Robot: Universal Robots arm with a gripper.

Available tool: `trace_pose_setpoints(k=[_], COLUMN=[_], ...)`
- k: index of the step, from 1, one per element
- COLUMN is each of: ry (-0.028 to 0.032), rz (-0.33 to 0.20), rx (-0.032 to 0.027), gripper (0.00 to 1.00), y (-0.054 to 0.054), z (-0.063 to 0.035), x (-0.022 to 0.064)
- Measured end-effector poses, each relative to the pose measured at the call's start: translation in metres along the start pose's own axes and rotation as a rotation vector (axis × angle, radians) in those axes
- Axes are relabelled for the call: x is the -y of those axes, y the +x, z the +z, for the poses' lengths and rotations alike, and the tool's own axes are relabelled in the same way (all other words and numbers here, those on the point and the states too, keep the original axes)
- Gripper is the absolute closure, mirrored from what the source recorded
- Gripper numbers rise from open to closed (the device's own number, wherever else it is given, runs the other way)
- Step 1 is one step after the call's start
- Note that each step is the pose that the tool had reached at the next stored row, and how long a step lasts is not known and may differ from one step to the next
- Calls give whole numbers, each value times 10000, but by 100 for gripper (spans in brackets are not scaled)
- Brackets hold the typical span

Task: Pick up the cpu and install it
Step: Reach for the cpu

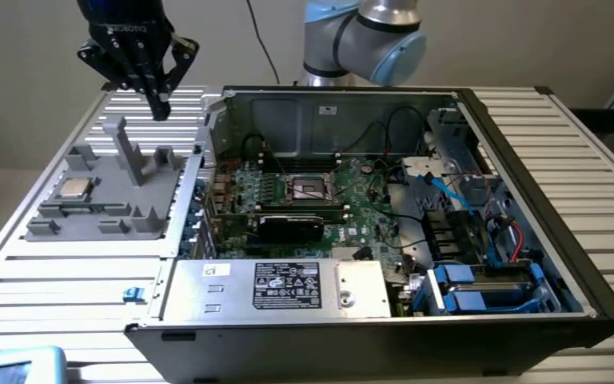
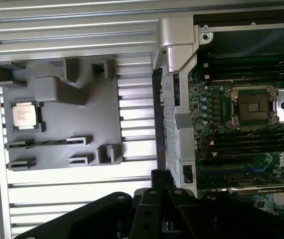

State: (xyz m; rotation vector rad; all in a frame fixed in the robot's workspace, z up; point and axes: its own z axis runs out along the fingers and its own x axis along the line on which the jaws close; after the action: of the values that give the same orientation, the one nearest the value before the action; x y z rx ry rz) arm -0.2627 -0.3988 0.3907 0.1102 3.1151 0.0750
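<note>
A white slatted desk [image 1: 61, 280] carries a grey moulded holder [image 1: 149, 194] with upright posts and slots, lying just beside an open black computer case [image 1: 371, 344] on the exterior view's left. Inside the case lies a green motherboard [image 1: 366, 204] with dark memory sticks [image 2: 246, 64] in rows. A black graphics card [image 1: 291, 224] sits across the board. A silver power supply [image 1: 275, 286] with a white-and-black label fills the near corner. Blue drive carriers [image 1: 478, 292] sit toward the exterior view's right, with a blue cable [image 1: 446, 192] above them. A small blue clip [image 1: 131, 294] sits at the case's corner.
</note>
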Motion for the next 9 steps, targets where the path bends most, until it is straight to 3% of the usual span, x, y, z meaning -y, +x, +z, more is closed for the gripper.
trace_pose_setpoints(k=[5,9], ry=[-1,0], rz=[0,0], rx=[1,0], gripper=[89,89], y=[226,411], z=[3,17], x=[13,-24])
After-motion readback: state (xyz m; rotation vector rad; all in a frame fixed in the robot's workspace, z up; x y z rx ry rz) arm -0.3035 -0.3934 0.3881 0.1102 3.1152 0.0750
